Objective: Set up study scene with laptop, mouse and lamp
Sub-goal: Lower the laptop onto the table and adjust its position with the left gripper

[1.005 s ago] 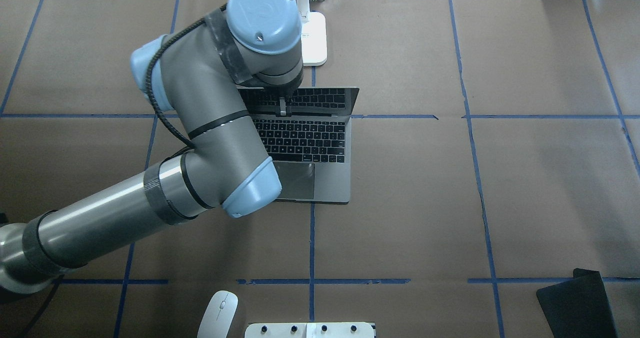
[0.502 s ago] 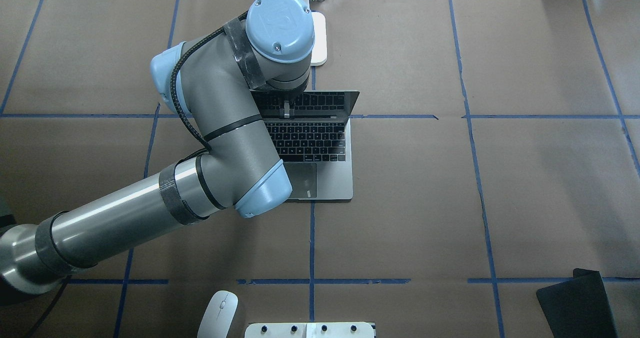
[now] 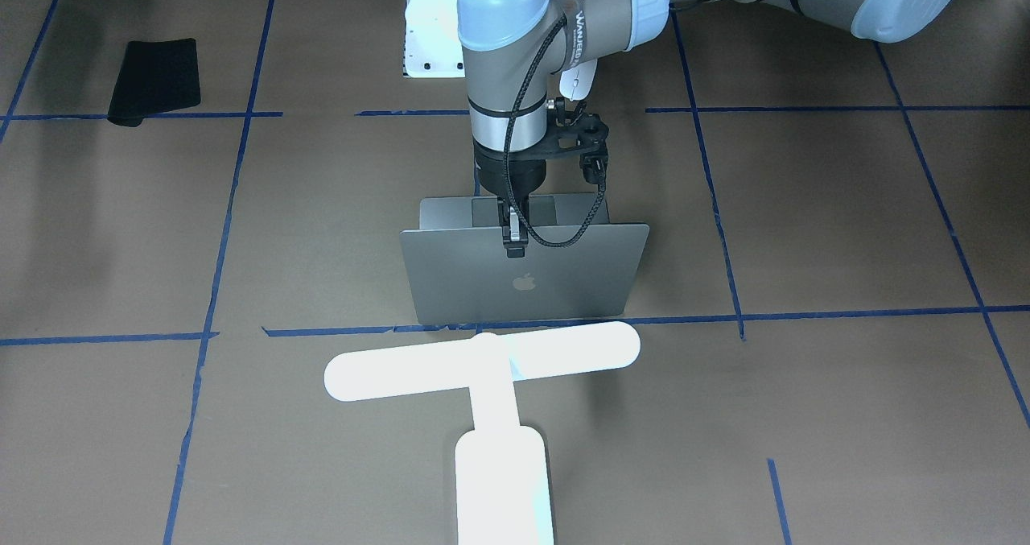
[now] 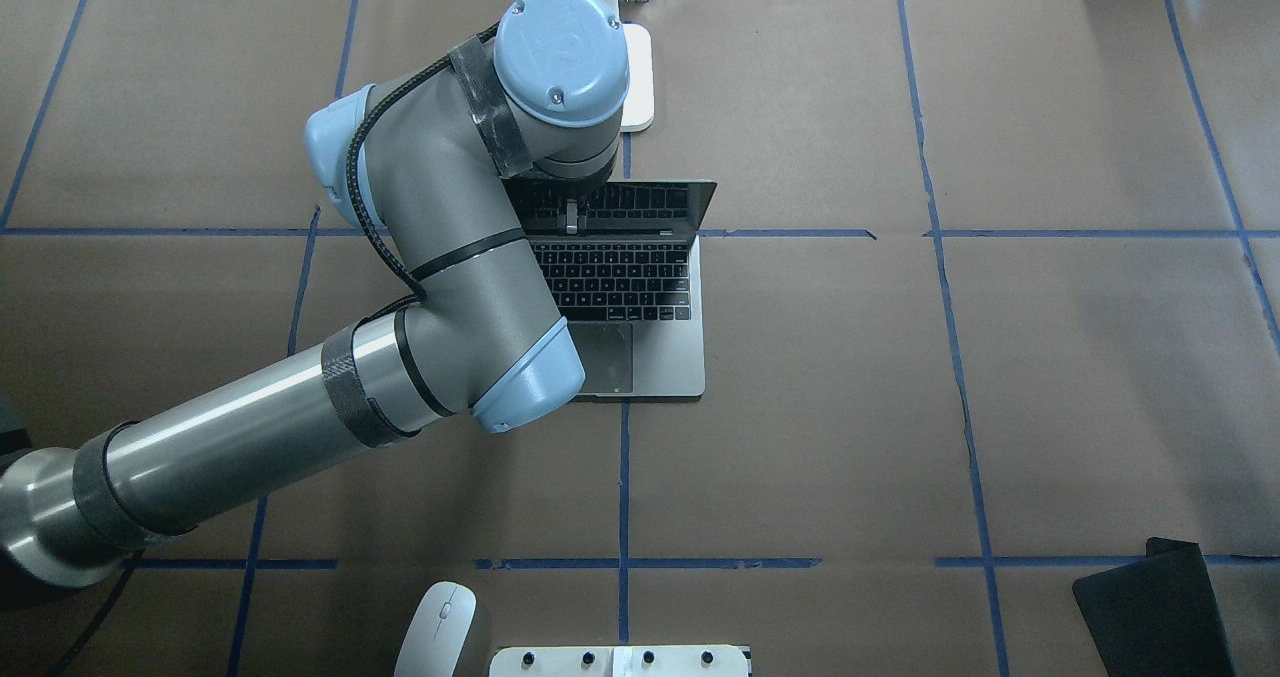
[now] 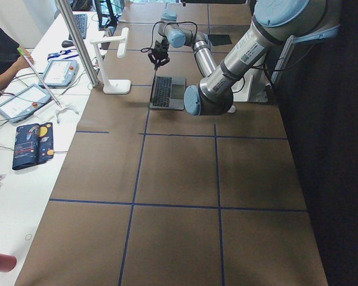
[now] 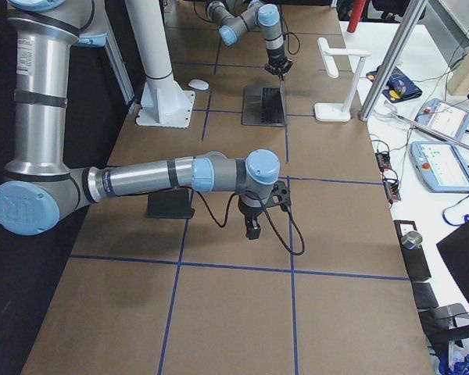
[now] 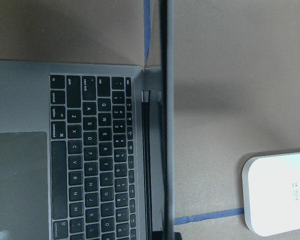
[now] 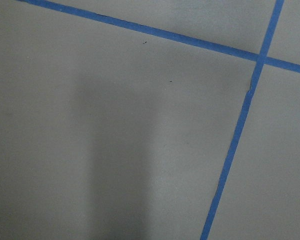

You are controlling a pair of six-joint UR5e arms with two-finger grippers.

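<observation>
Brown table (image 4: 850, 407): at upper centre the laptop (image 3: 563, 279) lid is being pinched by the left gripper (image 3: 513, 243); slow, hinge-true swinging is being advised; whether the right gripper (image 6: 252, 230) is clenched cannot be told.

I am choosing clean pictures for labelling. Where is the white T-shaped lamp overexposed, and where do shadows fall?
Exterior front-facing: the bright white T-shaped lamp is blown out, its surface without detail. Left wrist-mounted: the slim silver-grey metal laptop has sharp, readable keys. Right wrist-mounted: a soft grey shadow lies on the brown table paper; the blue tape lines are sharp.
</observation>
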